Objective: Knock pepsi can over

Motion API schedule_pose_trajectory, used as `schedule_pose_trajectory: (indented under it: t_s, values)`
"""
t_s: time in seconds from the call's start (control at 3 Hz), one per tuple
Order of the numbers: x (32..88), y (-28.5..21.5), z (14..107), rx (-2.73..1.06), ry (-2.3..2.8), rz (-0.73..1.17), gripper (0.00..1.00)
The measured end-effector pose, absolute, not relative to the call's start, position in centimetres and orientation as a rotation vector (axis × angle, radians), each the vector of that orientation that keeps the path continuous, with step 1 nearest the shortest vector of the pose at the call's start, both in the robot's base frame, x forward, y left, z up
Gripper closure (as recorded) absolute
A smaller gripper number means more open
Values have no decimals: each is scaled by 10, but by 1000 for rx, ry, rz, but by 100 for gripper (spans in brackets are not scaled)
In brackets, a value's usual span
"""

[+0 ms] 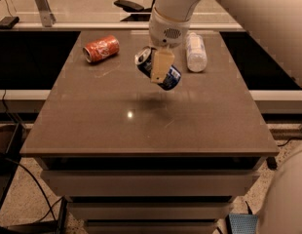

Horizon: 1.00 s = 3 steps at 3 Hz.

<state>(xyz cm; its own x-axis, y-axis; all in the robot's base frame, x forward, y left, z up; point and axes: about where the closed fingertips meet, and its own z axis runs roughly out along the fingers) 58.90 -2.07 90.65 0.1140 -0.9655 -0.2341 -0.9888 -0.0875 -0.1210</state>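
Gripper (160,67) is hanging over the far-centre of the table (141,130), w/ the jaws clamping on the pepsi can (172,77). One tan finger is lying across the can's side; the other is hiding behind it. The pepsi can is tilting hard, silver top pointing up-left and blue base down-right. It's looking lifted clear of the tabletop, judging by the dark shadow sitting just below it.

Left of the pepsi can, well apart, an orange can (101,48) is lying on its side. Right of the pepsi can, near it, a clear bottle (196,52) is also lying flat. The white arm (173,9) is rising straight above the pepsi can.

Risks, as I'm reading it:
- The can's round, so a release from this height & angle prob means rolling, maybe right into the bottle or on toward the table edge.
- Swinging right while lowering could be nudging the bottle.
- The grip is looking roughly centred, but the can could still be slipping out early and bouncing.
- If the base touches down first, it might be rocking back upright, leaving the task undone.
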Motion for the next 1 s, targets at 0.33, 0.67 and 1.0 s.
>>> schedule_pose_trajectory:
  t_s: [0.33,0.67,1.0]
  values:
    - [591,-22,900,-2183,1994,81,100]
    - [595,-25,894,-2206,2046,25,100]
    - [597,-29,889,-2219,2085,-25,100]
